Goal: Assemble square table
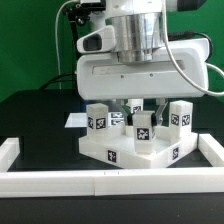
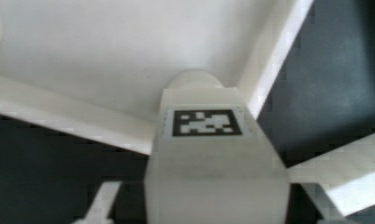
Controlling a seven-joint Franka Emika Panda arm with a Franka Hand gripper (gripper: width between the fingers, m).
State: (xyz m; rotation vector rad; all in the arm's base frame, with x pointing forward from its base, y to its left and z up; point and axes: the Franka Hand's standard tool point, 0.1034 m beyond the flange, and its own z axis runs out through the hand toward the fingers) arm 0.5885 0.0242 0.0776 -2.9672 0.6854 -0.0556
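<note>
Single arm, claw [image 1: 141, 108] low over the large white square plastic tabletop slab with raised rim and black-and-white tags [image 1: 128, 150], which lies on the black counter [image 1: 35, 115] inside the long white border rails [image 1: 60, 180]. Four small white tagged leg blocks stand upright on the slab: one at the exterior view's left [image 1: 97, 119], one at its right [image 1: 179, 115], one at the back behind the claw, one in the middle [image 1: 143, 129], directly under the claw. The claw is pinching that middle white leg; the wrist view shows the leg [image 2: 209, 150] filling the gap between the fingers, tag facing the camera, with the slab's rim [image 2: 273, 60] behind it. A flat white tagged sheet [image 1: 74, 120] lies behind the slab, well apart from the action. Judgement: leg is being seated or screwed into the slab. Risks: the leg going in tilted and binding; the grip slipping on smooth plastic during a twist; the slab sliding or rotating on the counter if torque is applied without bracing; the wide claw body bumping the neighbouring legs, which stand near.
</note>
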